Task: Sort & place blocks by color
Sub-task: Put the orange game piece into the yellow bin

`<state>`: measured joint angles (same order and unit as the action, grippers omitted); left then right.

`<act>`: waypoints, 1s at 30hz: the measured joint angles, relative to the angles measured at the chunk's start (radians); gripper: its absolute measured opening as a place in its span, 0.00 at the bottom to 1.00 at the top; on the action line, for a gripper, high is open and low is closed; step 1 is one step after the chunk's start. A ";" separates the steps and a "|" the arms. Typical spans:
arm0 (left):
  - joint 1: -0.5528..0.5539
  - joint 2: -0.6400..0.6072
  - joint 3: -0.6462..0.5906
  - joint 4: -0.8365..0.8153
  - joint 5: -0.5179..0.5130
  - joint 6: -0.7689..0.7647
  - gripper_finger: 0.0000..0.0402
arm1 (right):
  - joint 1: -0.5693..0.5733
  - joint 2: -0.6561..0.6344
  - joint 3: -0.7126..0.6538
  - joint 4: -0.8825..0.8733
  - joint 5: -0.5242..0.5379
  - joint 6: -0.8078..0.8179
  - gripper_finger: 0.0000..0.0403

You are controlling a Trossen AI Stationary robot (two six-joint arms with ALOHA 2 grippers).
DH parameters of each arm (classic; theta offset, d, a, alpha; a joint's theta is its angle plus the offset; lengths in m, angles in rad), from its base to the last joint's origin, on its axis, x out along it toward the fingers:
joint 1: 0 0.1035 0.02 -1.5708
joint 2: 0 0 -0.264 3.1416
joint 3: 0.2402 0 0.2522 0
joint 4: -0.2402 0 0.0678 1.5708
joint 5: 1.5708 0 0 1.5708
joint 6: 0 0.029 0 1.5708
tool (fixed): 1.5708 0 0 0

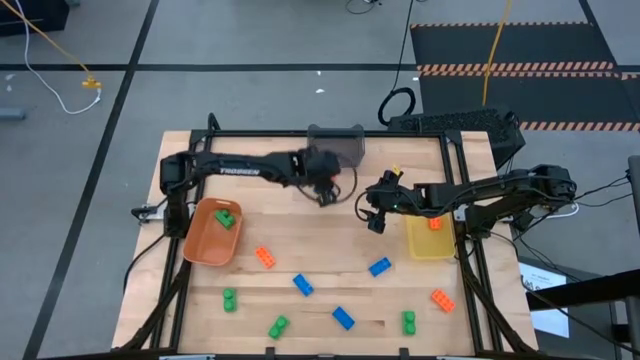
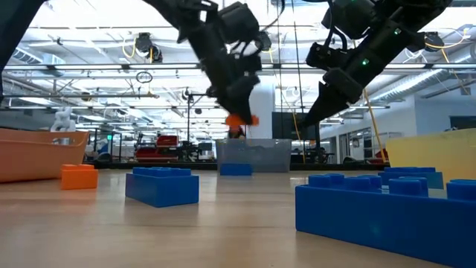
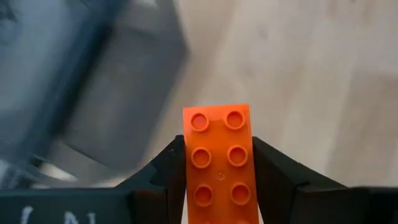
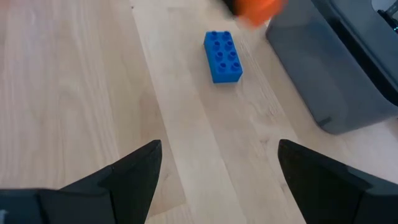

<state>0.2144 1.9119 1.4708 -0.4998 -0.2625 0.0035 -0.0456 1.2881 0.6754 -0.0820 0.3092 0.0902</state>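
My left gripper [image 1: 325, 193] hangs just in front of the grey bin [image 1: 335, 146], shut on an orange studded block [image 3: 217, 127]. In the low view that block [image 2: 240, 120] is above the table. My right gripper [image 1: 374, 218] is open and empty beside the yellow bin [image 1: 430, 242], above bare wood. A blue block [image 4: 222, 57] lies flat ahead of it near the grey bin [image 4: 336, 68]. Several orange, blue and green blocks lie scattered on the near half of the table. One green block [image 1: 226, 215] lies in the orange bin [image 1: 205, 245] and one orange block [image 1: 435, 223] in the yellow bin. My left gripper pinches the orange block by its two long sides [image 3: 186, 155], one finger [image 3: 168, 168] on each side. The studded face is toward the wrist camera and the free end sticks out past the fingertips. The fingers come from above, and the block is lifted clear of the table.
The grey bin stands at the table's far edge, the orange bin at the left, the yellow bin at the right. Loose blocks include orange [image 1: 265, 257], blue [image 1: 302, 285], blue [image 1: 380, 267], green [image 1: 229, 299] and orange [image 1: 442, 299]. Bare wood lies between the two grippers.
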 joint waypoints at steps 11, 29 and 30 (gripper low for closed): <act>0.177 0.000 0.050 -0.007 0.036 0.089 0.35 | 0.002 0.000 0.000 0.001 -0.001 0.029 0.77; -0.014 0.000 0.050 0.070 0.438 0.070 0.35 | 0.048 -0.036 0.000 0.017 0.187 -0.508 0.77; -0.019 0.000 0.050 0.070 0.463 0.069 0.35 | 0.059 -0.036 0.000 0.024 0.187 -0.576 0.77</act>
<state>0.1952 1.9118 1.5204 -0.4301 0.2001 0.0723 0.0138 1.2522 0.6754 -0.0579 0.4961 -0.4855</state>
